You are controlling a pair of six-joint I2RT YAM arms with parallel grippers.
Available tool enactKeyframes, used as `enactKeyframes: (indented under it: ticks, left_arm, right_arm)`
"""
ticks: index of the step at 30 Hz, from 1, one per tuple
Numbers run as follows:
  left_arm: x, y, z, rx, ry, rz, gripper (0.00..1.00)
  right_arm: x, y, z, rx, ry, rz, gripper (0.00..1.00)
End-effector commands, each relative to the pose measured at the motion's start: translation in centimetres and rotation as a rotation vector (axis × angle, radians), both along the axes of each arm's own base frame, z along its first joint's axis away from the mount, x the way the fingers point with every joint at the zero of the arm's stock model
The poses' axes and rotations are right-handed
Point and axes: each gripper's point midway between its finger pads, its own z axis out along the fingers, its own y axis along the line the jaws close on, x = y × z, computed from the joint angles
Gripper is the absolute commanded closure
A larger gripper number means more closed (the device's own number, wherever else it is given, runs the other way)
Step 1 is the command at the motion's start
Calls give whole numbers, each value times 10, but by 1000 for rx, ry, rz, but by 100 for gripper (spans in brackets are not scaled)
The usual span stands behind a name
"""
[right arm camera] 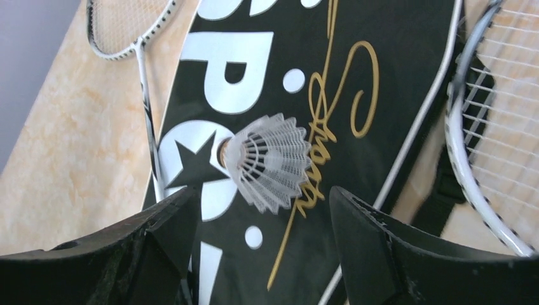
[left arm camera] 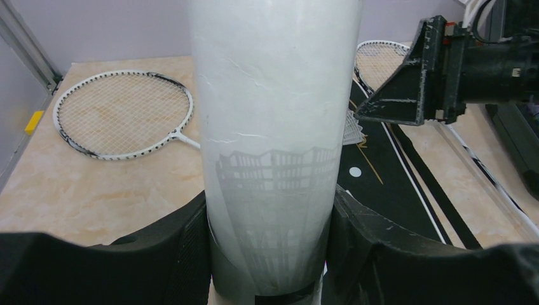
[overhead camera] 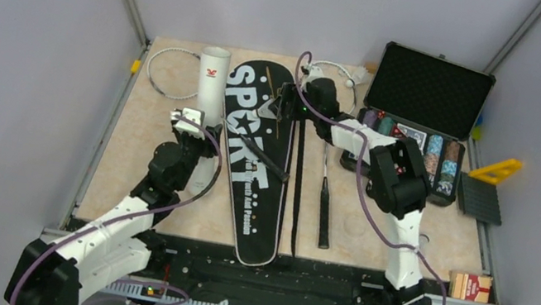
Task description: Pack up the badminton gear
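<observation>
My left claw [left arm camera: 270, 219] is clamped on the middle of the white cylindrical tube [left arm camera: 273, 95], held upright beside the long black "SPORT" racket bag [right arm camera: 381, 76]. My right claw [right arm camera: 260, 197] hangs open over that bag. Its fingers flank a small white shuttlecock [right arm camera: 273, 162] lying on the lettering, without touching it. A white-framed racket [left arm camera: 124, 114] lies on the beige worktop [left arm camera: 95, 190].

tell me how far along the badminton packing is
Done: at least one shuttlecock is in the tube. In hand: the left gripper grips the white tube upright; the right gripper hangs open around a shuttlecock lying on the black bag, not touching it. Left: that shuttlecock presumably goes into the tube, and the first racket, left of the tube, and the second racket, right of the bag, lie outside the bag.
</observation>
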Motion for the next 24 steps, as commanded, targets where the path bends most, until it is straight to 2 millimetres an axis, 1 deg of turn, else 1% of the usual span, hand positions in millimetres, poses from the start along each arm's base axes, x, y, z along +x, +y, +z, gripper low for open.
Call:
enactKeyframes:
  ticks: [1, 5, 8, 9, 10, 11, 13, 14, 15, 17, 20, 22, 24]
  left_arm:
    - [6, -5, 38, -48, -103, -14, 78]
    - [6, -7, 38, -46, -103, -23, 79]
    - [5, -7, 38, -46, -105, -27, 79]
    - [6, -7, 38, -45, -104, -26, 79]
    - [6, -7, 38, -45, -103, -25, 79]
    - [7, -7, 37, -43, -100, -24, 79]
    - [7, -8, 37, -40, -98, -27, 79]
    - [8, -9, 37, -39, -98, -30, 79]
    - [8, -10, 36, -35, -96, -35, 79]
    - [7, -12, 36, -32, -97, -48, 79]
    - [5, -18, 36, -22, -97, -84, 79]
    - [2, -24, 36, -13, -101, -126, 79]
    - [-2, -34, 35, 2, -107, -189, 79]
  right_arm:
    - [18, 30, 25, 114, -57, 59, 27]
    - [25, 41, 15, 138, -23, 82, 38]
    - [22, 48, 7, 154, 8, 114, 49]
    - [20, 50, 6, 159, 20, 125, 55]
    - [16, 52, 7, 164, 28, 145, 62]
    - [11, 56, 9, 166, 33, 168, 72]
    - [2, 58, 17, 151, 22, 201, 97]
    - [-2, 57, 25, 147, 13, 210, 100]
    - [-6, 56, 41, 156, -11, 220, 100]
    - [-17, 51, 68, 173, -62, 241, 100]
    - [-36, 35, 102, 165, -145, 252, 100]
    - [-49, 19, 118, 134, -190, 235, 100]
    - [-65, -1, 121, 84, -200, 203, 100]
